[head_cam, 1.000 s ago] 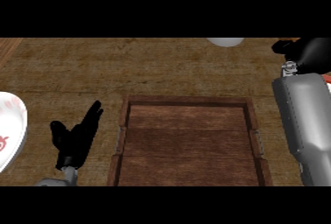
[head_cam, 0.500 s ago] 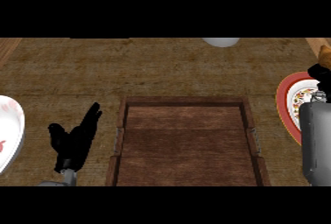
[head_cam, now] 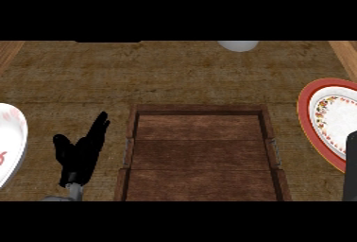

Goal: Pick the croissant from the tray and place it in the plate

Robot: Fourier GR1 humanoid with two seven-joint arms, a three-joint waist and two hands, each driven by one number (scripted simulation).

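Wooden tray (head_cam: 199, 109) sits at the middle of the table (head_cam: 140, 71); no croissant shows on its boards. The red-rimmed plate (head_cam: 335, 113) lies just right of the tray, cut by the view's edge, and its visible part carries no croissant either. The croissant's location cannot be told from this view. Left hand (head_cam: 78, 153) rests left of the tray, fingers straight and apart, holding nothing. The right hand is out of view; only a dark strip of right forearm (head_cam: 351, 165) shows at the lower right edge, across the plate's rim, so its fingers cannot be judged. A second plate (head_cam: 10, 137) lies at the left edge, and a white object (head_cam: 238, 45) at the top. Judgement: pick appears done, placement not confirmed. Next move calls for bringing the right hand over the plate's centre, lowering, then releasing.
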